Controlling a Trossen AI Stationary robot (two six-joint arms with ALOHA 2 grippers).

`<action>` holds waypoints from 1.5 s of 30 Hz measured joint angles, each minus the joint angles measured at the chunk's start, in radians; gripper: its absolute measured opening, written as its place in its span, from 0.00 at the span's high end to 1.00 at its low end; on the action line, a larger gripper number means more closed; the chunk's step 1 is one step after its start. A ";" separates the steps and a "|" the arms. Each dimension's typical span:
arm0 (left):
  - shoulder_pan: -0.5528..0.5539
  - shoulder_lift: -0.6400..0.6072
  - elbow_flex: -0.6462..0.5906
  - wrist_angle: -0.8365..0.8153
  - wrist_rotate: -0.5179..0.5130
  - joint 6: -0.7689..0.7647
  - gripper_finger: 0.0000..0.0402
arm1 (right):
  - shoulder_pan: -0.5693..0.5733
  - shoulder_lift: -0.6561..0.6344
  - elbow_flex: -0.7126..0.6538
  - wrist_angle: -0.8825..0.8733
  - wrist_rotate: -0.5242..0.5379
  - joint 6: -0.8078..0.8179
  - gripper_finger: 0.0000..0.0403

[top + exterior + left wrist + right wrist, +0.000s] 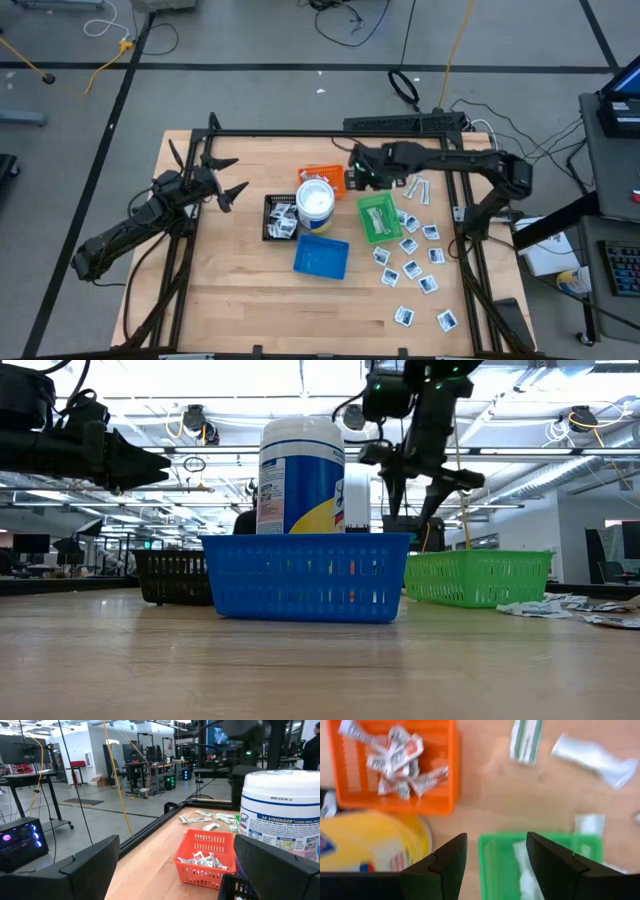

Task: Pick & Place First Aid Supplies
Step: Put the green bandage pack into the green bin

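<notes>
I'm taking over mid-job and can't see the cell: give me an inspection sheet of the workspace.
Surface: wooden table, bare toward the front.
Job's things: loose white packets on the table's right; some in the orange tray, black tray and green tray; blue tray looks empty.
Clutter: white tub among the trays.
Grippers: right gripper above the orange and green trays, fingers apart, holding nothing; left gripper open, raised at the left.
Cables: several on the floor behind the table.
Surroundings: workbenches, monitors.
</notes>
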 joint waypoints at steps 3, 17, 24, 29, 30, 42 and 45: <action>0.000 0.000 0.000 0.000 0.000 0.001 0.01 | -0.053 0.040 0.050 -0.005 0.000 -0.038 0.51; 0.000 0.000 0.000 0.000 0.000 -0.001 0.01 | -0.248 0.169 0.207 -0.024 -0.057 -0.155 0.51; 0.000 0.000 0.000 0.000 0.000 -0.001 0.01 | -0.275 0.173 0.199 -0.035 -0.053 -0.194 0.51; 0.000 0.000 0.000 0.000 0.000 -0.002 0.01 | -0.275 0.233 0.195 -0.027 -0.051 -0.210 0.51; 0.000 0.000 0.000 0.000 0.000 -0.001 0.01 | -0.275 0.245 0.196 -0.014 -0.051 -0.214 0.51; 0.000 0.000 0.000 0.000 0.000 0.001 0.01 | -0.275 0.401 0.196 0.026 -0.053 -0.256 0.51; 0.000 0.000 0.000 0.000 0.000 -0.001 0.01 | -0.278 0.433 0.196 0.037 -0.072 -0.256 0.51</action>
